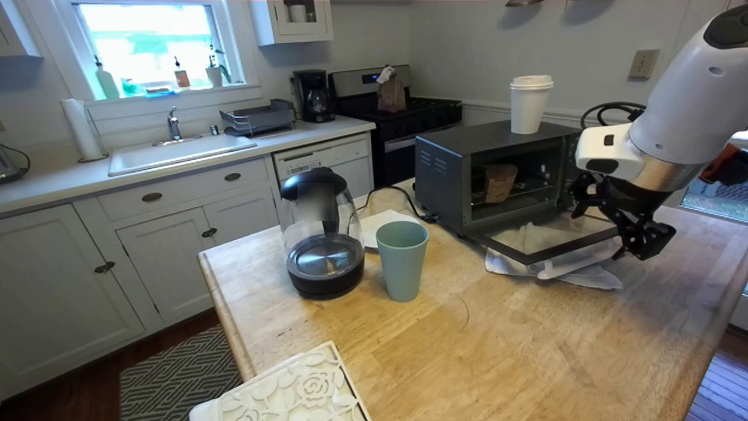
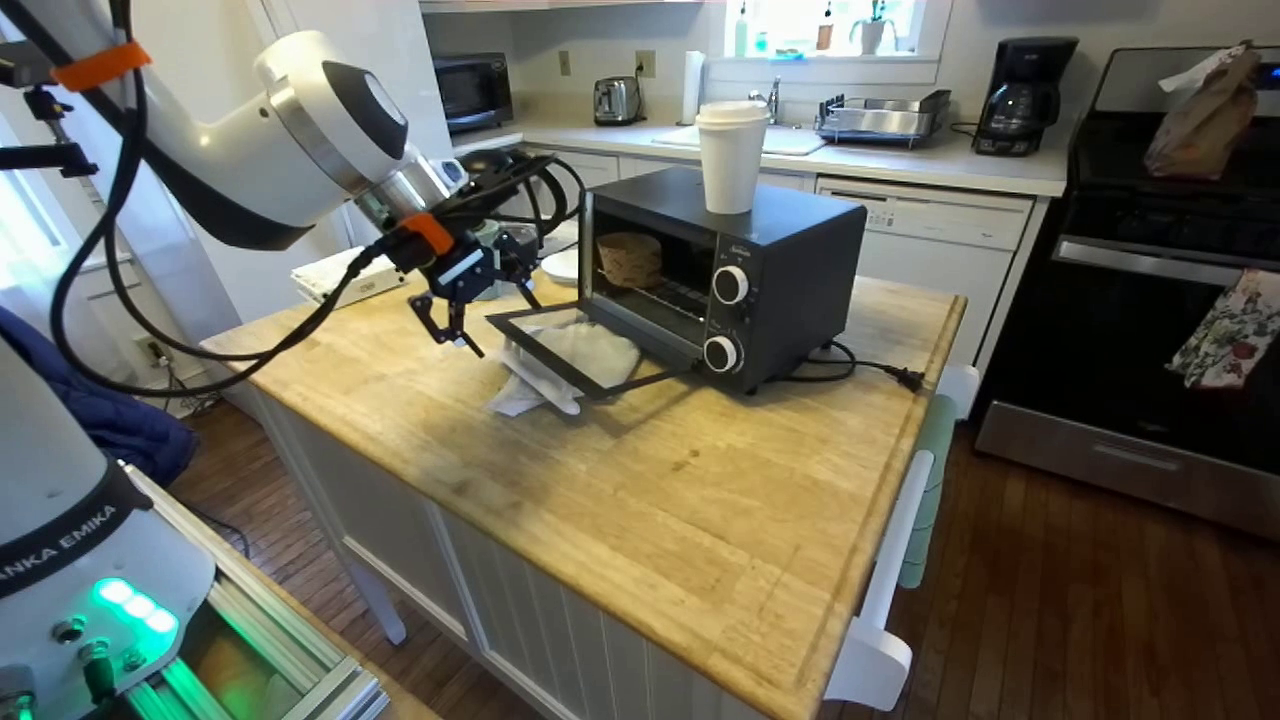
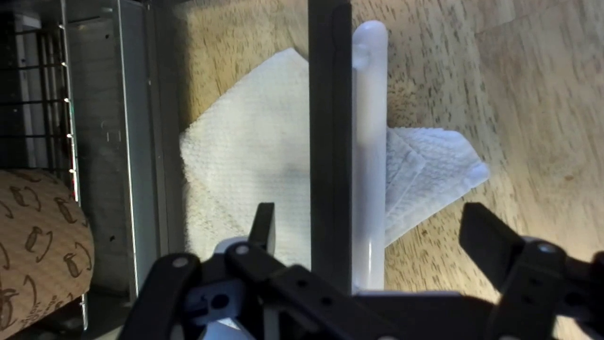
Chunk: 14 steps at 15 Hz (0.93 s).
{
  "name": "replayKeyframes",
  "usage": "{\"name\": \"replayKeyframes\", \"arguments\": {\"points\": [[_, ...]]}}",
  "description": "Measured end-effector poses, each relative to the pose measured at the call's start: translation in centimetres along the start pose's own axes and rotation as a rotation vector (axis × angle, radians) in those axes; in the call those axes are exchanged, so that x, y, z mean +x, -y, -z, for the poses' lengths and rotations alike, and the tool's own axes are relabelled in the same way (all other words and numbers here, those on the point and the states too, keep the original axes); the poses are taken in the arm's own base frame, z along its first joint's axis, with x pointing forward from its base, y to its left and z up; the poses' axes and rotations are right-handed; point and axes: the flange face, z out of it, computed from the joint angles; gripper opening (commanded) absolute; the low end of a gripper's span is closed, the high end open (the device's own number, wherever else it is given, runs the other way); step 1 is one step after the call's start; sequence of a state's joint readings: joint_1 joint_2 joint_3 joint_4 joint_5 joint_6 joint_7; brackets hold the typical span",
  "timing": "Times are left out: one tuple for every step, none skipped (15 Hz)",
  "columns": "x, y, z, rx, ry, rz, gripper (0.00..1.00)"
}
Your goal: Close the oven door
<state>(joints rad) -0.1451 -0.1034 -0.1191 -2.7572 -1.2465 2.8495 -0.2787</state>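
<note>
The oven door (image 1: 558,254) hangs open, folded down nearly flat from the small black toaster oven (image 1: 441,175). Both also show in an exterior view, the door (image 2: 548,358) and the oven (image 2: 800,290). In the wrist view the door's dark front edge (image 3: 331,141) runs beside its white bar handle (image 3: 370,165). My gripper (image 3: 369,224) is open, with one finger on each side of the door edge and handle; contact cannot be told. The gripper shows over the door's outer end in both exterior views (image 1: 596,234) (image 2: 508,328).
A white paper cup (image 1: 530,105) stands on the oven. A brown paper item (image 3: 42,245) is inside it. A white cloth (image 3: 424,174) lies under the door. A kettle (image 1: 324,263), a teal cup (image 1: 402,263) and a white carved box (image 1: 298,386) are on the wooden table (image 1: 526,351).
</note>
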Motion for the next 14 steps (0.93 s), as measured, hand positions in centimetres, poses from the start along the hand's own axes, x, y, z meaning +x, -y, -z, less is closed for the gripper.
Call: {"name": "replayKeyframes", "arguments": {"points": [[0.0,0.2,0.0,-0.016,-0.001,-0.003,1.00],[0.0,0.3,0.1,-0.033,-0.003,-0.009,1.00],[0.0,0.4,0.1,-0.049,-0.004,-0.016,1.00],[0.0,0.4,0.1,-0.065,-0.006,-0.025,1.00],[0.0,0.4,0.1,-0.079,-0.008,-0.033,1.00],[0.0,0.3,0.0,-0.093,-0.011,-0.043,1.00],[0.1,0.3,-0.2,-0.102,-0.012,-0.052,1.00],[0.2,0.3,-0.5,-0.107,-0.013,-0.059,1.00],[0.3,0.3,-0.8,-0.108,-0.015,-0.065,1.00],[0.4,0.4,-1.2,-0.106,-0.016,-0.069,1.00],[0.5,0.6,-1.6,-0.104,-0.019,-0.071,1.00],[0.6,0.6,-1.9,-0.105,-0.022,-0.075,1.00],[0.7,0.6,-2.1,-0.109,-0.026,-0.082,1.00],[0.8,0.6,-2.2,-0.114,-0.032,-0.080,1.00]]}}
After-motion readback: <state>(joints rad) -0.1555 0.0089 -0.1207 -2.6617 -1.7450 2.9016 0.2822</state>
